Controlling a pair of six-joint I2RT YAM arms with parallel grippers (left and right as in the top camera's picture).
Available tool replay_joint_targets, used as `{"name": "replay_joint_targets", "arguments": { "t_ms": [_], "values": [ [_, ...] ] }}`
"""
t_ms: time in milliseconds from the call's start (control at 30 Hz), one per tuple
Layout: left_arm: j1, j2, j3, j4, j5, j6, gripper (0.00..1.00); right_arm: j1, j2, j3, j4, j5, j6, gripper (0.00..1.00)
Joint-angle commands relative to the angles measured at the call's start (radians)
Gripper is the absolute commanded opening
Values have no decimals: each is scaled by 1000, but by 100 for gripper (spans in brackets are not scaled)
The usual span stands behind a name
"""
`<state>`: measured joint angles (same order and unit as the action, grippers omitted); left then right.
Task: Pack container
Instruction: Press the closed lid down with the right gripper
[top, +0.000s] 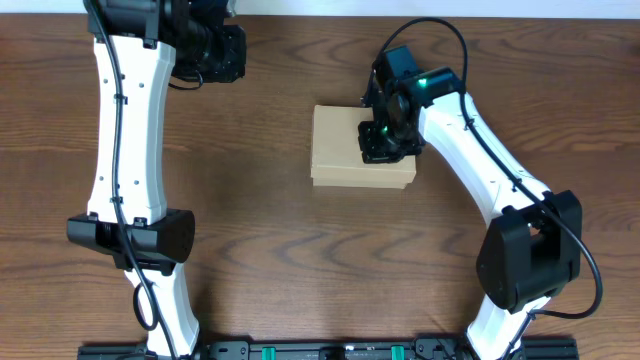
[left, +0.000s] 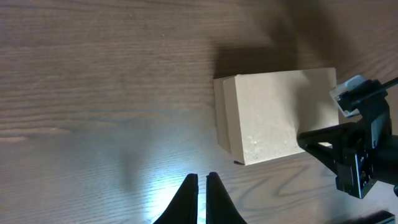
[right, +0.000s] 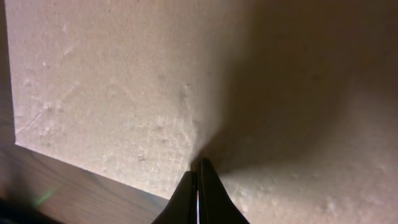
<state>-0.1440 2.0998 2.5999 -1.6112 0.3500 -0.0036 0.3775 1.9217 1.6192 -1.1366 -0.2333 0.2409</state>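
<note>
Two pincers, both pressed together, neither pinching anything. Closed tips of the right gripper (right: 200, 165) sit on the flat top of the small tan rectangular cardboard box (top: 345, 150), toward that box's right edge. Box lid is down, and the box lies on the dark brown wooden table (top: 260, 230). Off the box's left side, well apart from it, the left gripper (left: 202, 182) hangs over bare wood with only a hairline slit between its fingers.

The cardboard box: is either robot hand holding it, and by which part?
Nothing is held. The right gripper is shut, its tips seemingly pressing on the closed top of the container; the left gripper is shut over the table beside it.
</note>
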Motion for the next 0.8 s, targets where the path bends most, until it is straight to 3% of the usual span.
{"name": "replay_joint_targets", "arguments": {
  "t_ms": [0, 533, 767],
  "values": [
    [7, -40, 5, -71, -29, 0, 6, 19, 14, -26, 2, 9, -10, 2],
    [7, -42, 5, -71, -28, 0, 6, 20, 14, -65, 51, 26, -14, 1],
    [7, -47, 20, -68, -34, 0, 6, 12, 14, 142, -43, 120, -21, 1]
  ]
}}
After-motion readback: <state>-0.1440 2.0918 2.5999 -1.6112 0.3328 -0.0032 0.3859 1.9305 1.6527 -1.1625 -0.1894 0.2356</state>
